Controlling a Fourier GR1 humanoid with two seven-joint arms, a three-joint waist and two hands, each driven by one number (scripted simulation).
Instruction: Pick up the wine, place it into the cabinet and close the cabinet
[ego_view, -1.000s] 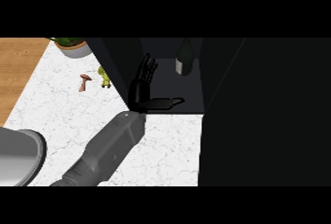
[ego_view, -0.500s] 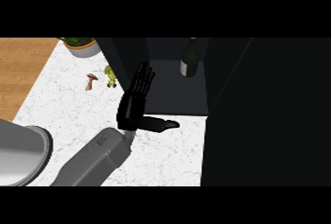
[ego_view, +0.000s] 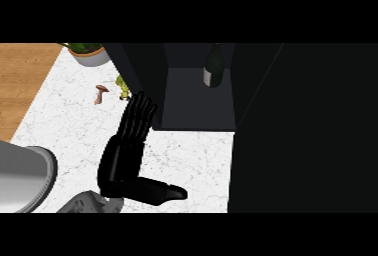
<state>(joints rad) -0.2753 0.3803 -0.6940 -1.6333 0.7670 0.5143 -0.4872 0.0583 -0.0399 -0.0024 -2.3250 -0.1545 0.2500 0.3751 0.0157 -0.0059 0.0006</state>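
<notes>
The dark wine bottle (ego_view: 213, 71) stands upright inside the open black cabinet (ego_view: 193, 102), at the back of its compartment. My left hand (ego_view: 122, 152) lies over the white counter in front of the cabinet. It is open and holds nothing, with straight fingers pointing away from me and the thumb stuck out to the right. Its fingertips (ego_view: 142, 102) lie next to the lower edge of the cabinet's left door (ego_view: 137, 70). A broad dark door panel (ego_view: 306, 130) fills the right side. My right hand does not show.
A potted plant (ego_view: 86, 52) stands at the back left. A small brown item (ego_view: 100, 94) and a yellow-green one (ego_view: 124, 88) lie left of the door. A grey rounded object (ego_view: 21, 176) sits at the lower left, and a wooden surface (ego_view: 22, 85) borders the counter.
My left hand has drawn back from the cabinet towards me and to the left, staying open. The bottle has stayed in the cabinet.
</notes>
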